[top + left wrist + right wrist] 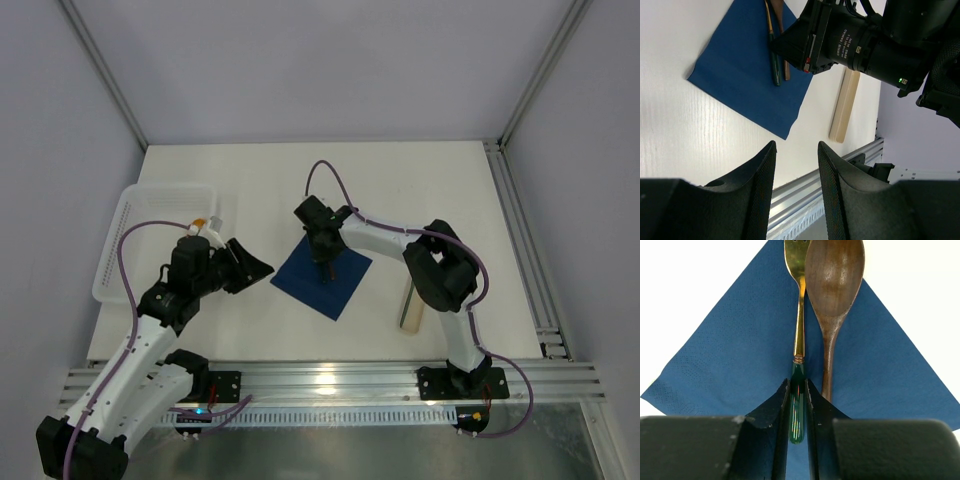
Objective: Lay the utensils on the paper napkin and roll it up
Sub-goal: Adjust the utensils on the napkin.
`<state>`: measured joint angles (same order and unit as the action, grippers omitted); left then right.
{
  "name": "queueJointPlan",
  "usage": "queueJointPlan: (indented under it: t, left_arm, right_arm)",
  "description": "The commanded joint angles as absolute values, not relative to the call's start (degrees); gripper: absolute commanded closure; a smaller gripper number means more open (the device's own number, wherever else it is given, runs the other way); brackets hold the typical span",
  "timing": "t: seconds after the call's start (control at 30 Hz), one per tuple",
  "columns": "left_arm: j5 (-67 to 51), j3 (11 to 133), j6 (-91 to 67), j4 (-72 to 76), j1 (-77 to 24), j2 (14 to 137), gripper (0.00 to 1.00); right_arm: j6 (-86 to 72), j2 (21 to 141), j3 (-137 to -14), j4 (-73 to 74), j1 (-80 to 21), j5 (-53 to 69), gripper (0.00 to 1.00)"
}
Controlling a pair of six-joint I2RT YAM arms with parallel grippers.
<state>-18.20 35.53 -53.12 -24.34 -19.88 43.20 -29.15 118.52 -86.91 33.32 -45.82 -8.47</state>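
Right wrist: your R tool [797, 386] pinches the green-handled fork [799, 315], which runs 12–6 on the navy napkin [730, 350], w/ wooden spoon [832, 285] just at its 3. L tool [796, 146] gapes empty, farther off.

One napkin [345, 285], one fork [799, 315], one spoon [834, 275], one beige bar [845, 107].

White lettering is printed on the black motor housing [855, 47] of the right arm, in the upper middle of the left wrist view. It runs tilted across the rounded casing in two short lines. The word "DAMIAO" can be read, after what looks like "SERIES". The second, smaller line is too fine to make out. Lower right of it glows a small green indicator light [900, 80].
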Motion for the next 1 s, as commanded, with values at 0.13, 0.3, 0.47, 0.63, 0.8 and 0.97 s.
queueJointPlan:
  t: [0.13,0.3,0.47,0.63,0.8,0.97]
  left_arm:
    - [-18.81,35.68,-52.38,-24.17,-20.04,42.45,0.59]
    - [-18.81,35.68,-52.38,-24.26,-20.04,42.36,0.59]
    - [-18.9,35.77,-52.38,-24.43,-20.04,42.19,0.59]
    - [-18.72,35.86,-52.29,-24.52,-20.04,42.1,0.59]
    - [-18.9,35.86,-52.38,-24.43,-20.04,42.1,0.58]
    - [-18.98,35.68,-52.47,-24.35,-20.04,42.19,0.58]
  right_arm:
    - [-29.88,118.65,-88.86,34.19,-46.32,-10.55,0.92]
    - [-29.79,117.95,-89.12,34.1,-46.32,-10.98,0.96]
    - [-29.53,116.55,-89.3,34.01,-46.32,-11.69,0.96]
    - [-29.44,115.4,-89.12,33.93,-46.49,-11.69,0.96]
    - [-29.44,113.91,-88.68,33.75,-46.93,-11.87,0.96]
    - [-29.53,112.85,-87.63,33.4,-47.37,-10.99,0.97]
